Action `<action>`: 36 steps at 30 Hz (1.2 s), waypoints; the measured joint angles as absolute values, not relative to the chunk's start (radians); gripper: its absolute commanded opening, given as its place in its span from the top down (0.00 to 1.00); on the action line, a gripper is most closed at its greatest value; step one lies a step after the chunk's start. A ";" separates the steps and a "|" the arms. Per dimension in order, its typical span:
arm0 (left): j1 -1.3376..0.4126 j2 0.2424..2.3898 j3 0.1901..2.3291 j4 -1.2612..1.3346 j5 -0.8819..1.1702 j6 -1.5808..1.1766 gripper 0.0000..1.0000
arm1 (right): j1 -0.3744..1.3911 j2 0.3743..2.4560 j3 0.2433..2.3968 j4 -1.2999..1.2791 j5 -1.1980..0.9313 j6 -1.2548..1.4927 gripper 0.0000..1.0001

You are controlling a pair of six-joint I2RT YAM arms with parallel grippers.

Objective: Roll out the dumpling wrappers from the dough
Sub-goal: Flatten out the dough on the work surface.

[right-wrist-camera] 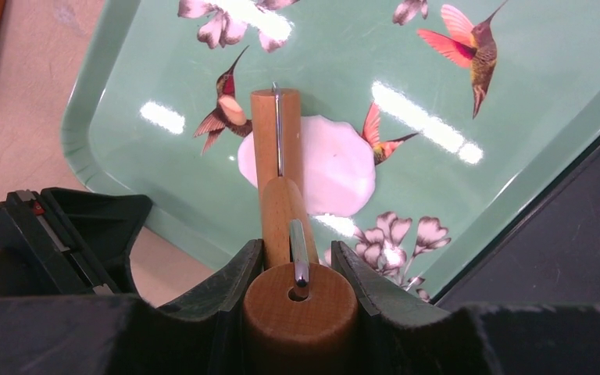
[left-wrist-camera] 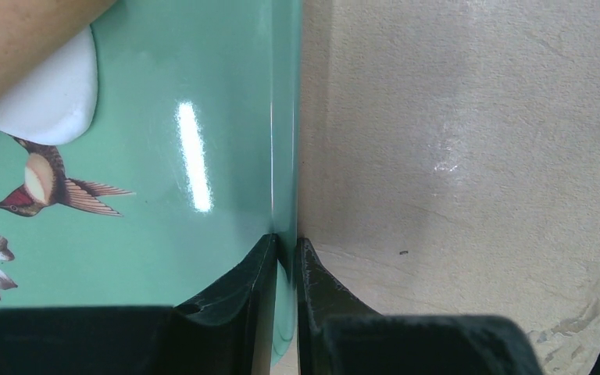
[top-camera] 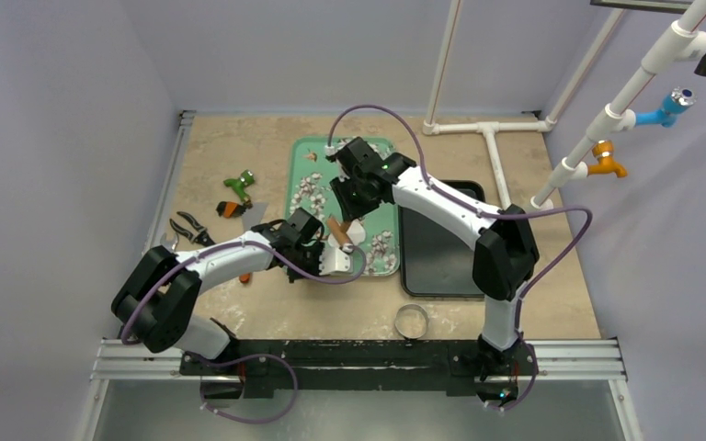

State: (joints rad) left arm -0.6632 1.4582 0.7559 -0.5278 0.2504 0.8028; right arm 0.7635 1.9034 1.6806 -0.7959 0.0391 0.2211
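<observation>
Our right gripper (right-wrist-camera: 297, 262) holds the rolling pin (right-wrist-camera: 276, 141) by its handle, jaws partway closed. The pin's long axis points straight ahead of the gripper, with its far end past the far edge of the dough (right-wrist-camera: 336, 168), which lies flattened on the tray (right-wrist-camera: 164, 172). Our left gripper (left-wrist-camera: 285, 250), nearly shut, pinches the tray rim.

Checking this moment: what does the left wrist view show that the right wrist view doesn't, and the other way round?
Left wrist only: a close look at the left gripper pinching the green tray by its rim. Right wrist only: the right gripper closed on the rolling pin, the whole flattened dough under it, and the black tray. Both: green tray, dough, rolling pin, table.
</observation>
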 measured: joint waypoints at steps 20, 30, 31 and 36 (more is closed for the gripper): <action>-0.661 1.465 0.762 -0.527 0.250 0.803 1.00 | 0.592 1.865 1.626 -0.769 0.213 0.168 1.00; -0.661 1.465 0.764 -0.541 0.250 0.802 1.00 | 0.757 1.866 1.739 -0.852 0.085 0.095 1.00; -0.661 1.465 0.764 -0.541 0.250 0.802 1.00 | 0.774 1.866 1.750 -0.852 0.067 0.093 1.00; -0.661 1.465 0.764 -0.541 0.250 0.802 1.00 | 0.800 1.880 1.757 -0.852 0.004 0.087 1.00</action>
